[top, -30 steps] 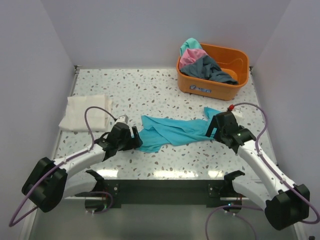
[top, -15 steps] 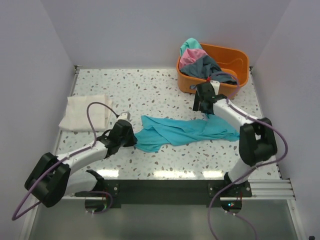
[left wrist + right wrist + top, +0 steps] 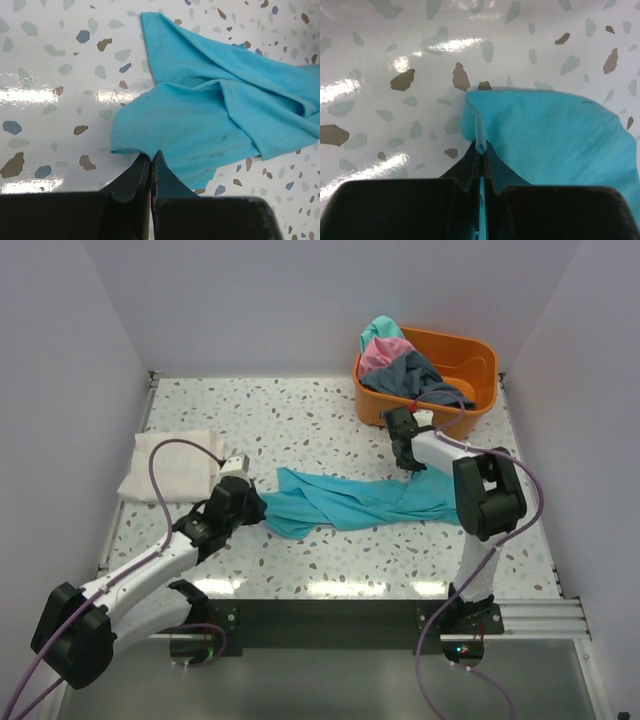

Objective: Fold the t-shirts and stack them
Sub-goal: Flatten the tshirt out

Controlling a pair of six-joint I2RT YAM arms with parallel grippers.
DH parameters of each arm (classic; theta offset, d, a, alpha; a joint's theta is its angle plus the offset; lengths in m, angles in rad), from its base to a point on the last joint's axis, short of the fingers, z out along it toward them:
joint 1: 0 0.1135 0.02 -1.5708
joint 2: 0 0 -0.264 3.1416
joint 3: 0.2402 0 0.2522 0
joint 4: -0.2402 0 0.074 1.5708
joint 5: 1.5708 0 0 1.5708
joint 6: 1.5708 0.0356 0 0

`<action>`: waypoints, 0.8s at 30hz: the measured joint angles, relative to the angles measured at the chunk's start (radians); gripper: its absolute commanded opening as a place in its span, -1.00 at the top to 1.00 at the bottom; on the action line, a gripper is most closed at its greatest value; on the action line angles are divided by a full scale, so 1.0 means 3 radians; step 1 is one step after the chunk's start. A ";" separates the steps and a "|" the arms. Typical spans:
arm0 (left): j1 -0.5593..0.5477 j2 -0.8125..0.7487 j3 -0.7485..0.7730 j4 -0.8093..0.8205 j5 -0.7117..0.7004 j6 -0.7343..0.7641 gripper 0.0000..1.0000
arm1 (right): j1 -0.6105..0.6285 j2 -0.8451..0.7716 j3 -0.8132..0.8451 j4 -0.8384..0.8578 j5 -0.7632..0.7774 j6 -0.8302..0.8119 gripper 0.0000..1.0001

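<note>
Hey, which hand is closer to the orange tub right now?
Right. The right hand sits just in front of the orange tub, pinching the teal shirt; the left hand grips the shirt's other end, far to the tub's left.

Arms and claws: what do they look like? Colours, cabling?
Left arm and right arm match: white link shells, black joint housings, and a loose purple cable looping along each. Left claw and right claw are black, with two flat fingers tapering to narrow tips.
</note>
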 measured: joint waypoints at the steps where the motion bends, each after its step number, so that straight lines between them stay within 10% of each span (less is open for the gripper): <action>1: 0.0000 -0.0053 0.0039 -0.0039 -0.0020 0.0006 1.00 | -0.0005 -0.0048 -0.0052 0.0014 0.0008 0.0005 1.00; 15: -0.0001 -0.1406 0.1404 -0.0910 -0.1044 0.0080 1.00 | -0.0019 -0.2959 0.0640 -0.0350 0.0516 -0.0151 1.00; 24: -0.0001 -0.1979 0.2104 -0.1506 -0.1768 -0.0062 1.00 | -0.0022 -0.3562 0.1727 -0.0591 0.0824 -0.0331 1.00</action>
